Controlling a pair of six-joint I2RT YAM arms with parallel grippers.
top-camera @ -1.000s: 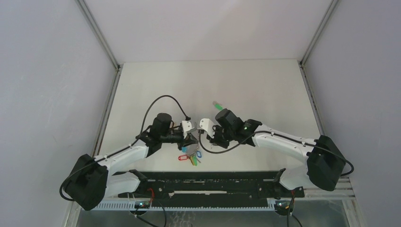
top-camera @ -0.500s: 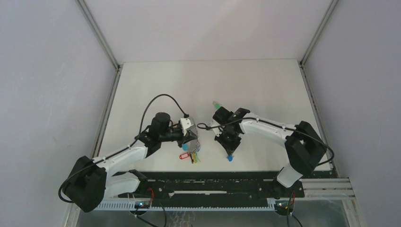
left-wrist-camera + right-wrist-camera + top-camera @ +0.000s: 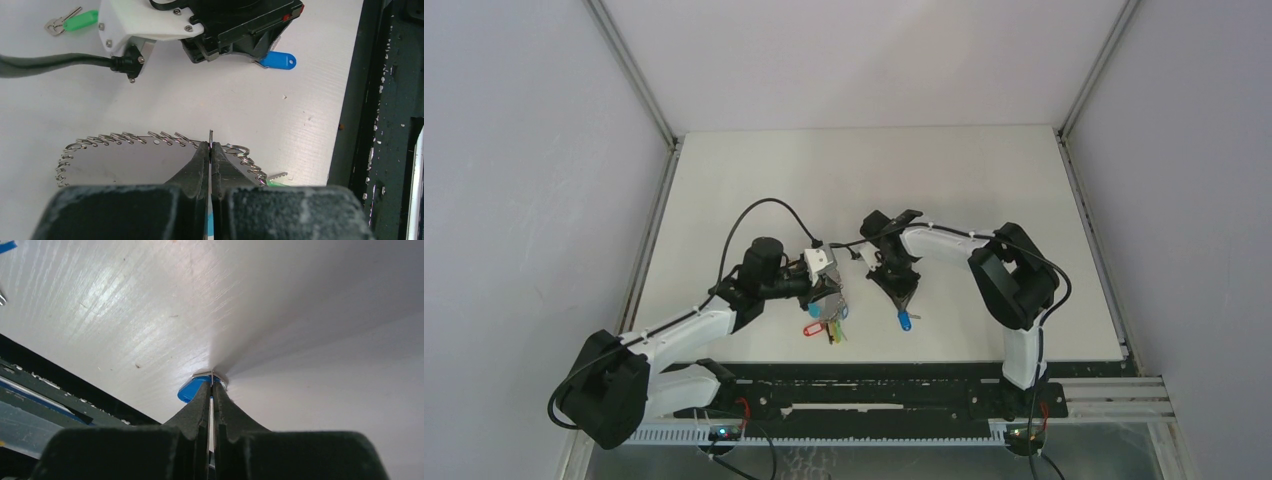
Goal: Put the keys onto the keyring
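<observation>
Blue key [image 3: 190, 390] sat pinched in the right hand [image 3: 212, 384]; left hand [image 3: 210, 148] clamped the keyring [image 3: 125, 138]. Key eye needed aligning with wire end.

Blue key [image 3: 905, 321] moved away from the keyring [image 3: 131, 138]
Right pincer [image 3: 902, 303] carried it rightward, apparently by its ring end; that arm has folded inward.

blue key [image 3: 189, 390] partly behind right tool [image 3: 212, 379]; keyring [image 3: 125, 137] partly behind left tool [image 3: 210, 146]

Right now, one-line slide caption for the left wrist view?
Left hand pinches the keyring while the right hand, opposite, holds the blue key; green key lies beyond.
</observation>
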